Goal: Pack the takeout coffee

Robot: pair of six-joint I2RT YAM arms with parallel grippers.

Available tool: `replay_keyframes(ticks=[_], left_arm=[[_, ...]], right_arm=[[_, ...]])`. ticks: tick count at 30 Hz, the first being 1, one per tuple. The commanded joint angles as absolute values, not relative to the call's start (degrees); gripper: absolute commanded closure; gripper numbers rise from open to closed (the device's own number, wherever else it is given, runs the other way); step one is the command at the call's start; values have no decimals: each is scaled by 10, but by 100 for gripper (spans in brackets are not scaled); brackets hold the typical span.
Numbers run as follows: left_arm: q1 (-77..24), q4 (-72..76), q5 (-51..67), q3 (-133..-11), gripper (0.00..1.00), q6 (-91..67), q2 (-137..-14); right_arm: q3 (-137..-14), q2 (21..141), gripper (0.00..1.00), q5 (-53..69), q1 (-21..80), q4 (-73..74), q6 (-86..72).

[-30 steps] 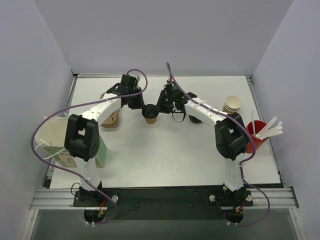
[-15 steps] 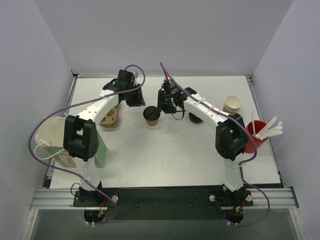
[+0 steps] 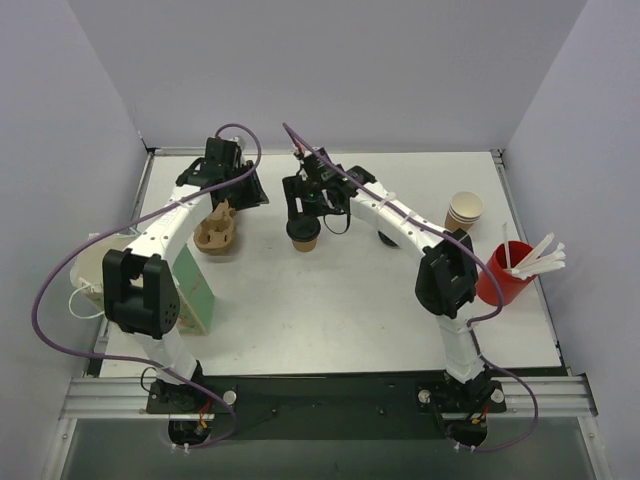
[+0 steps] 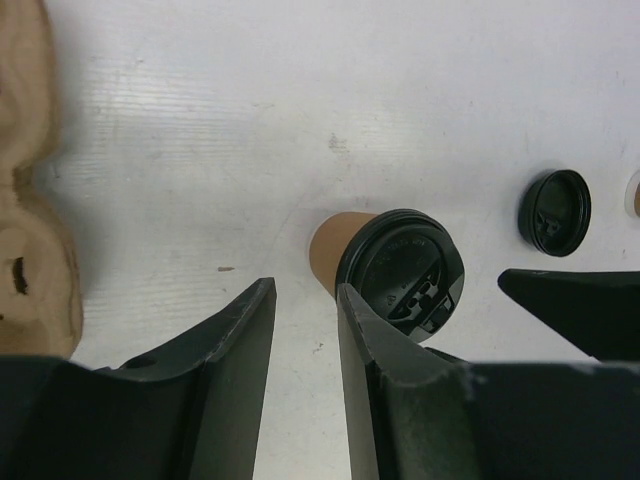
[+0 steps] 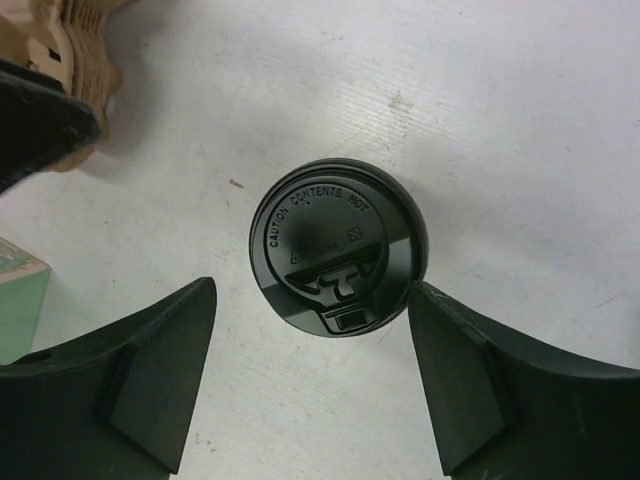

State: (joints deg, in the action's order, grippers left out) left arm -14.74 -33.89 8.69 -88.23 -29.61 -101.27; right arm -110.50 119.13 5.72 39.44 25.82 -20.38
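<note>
**Straddling the lidded cup, right claw taking over**

Hovering over the takeout coffee (image 3: 304, 234), the right gripper (image 5: 310, 290) is holding its jaws spread wide. In the right wrist view the black lid is sitting between the two fingers with a gap on the left side only, so nothing is being pinched yet. The cup is standing upright on the table (image 3: 330, 310), around mid-table towards the far edge.

The left gripper (image 4: 305, 290) is only slightly parted and carrying nothing. Its wrist view is showing the cup beyond its tips, not between them.

Change: one second ago both claws were crowding the cup. Now the left arm is swinging away to 10 o'clock, ending above the pulp carrier (image 3: 216, 236), while the right claw is shifting onto the cup. Judgement: the cup is being freed for a one-arm pick, and packing is not yet started.

Outward: the carrier is lying at 9 o'clock of the cup. A spare lid (image 4: 555, 211) is lying at 3 o'clock.
</note>
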Motion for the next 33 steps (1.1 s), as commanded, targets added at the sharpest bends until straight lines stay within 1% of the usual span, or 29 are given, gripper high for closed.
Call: replay_keyframes(ticks=[1,6,14,24,33], left_arm=[[-128,-302,61,-861,58,-319,-955],[-125,-296,67,-853,58,-320,-940],[-125,-293,69,-844,58,-317,-934],[-124,-289,75,-839,58,-317,-936],[-125,-287,78,-839,58,-315,-936]], right_arm=[[-1146,1227,27,16,414,319,-163],[-1192,1257,24,-19,427,352,-149],[-1205,1267,23,-70,439,367,-147],[-1242,1299,22,-40,440,373,-149],[-1266,1323,19,-48,440,380,-154]])
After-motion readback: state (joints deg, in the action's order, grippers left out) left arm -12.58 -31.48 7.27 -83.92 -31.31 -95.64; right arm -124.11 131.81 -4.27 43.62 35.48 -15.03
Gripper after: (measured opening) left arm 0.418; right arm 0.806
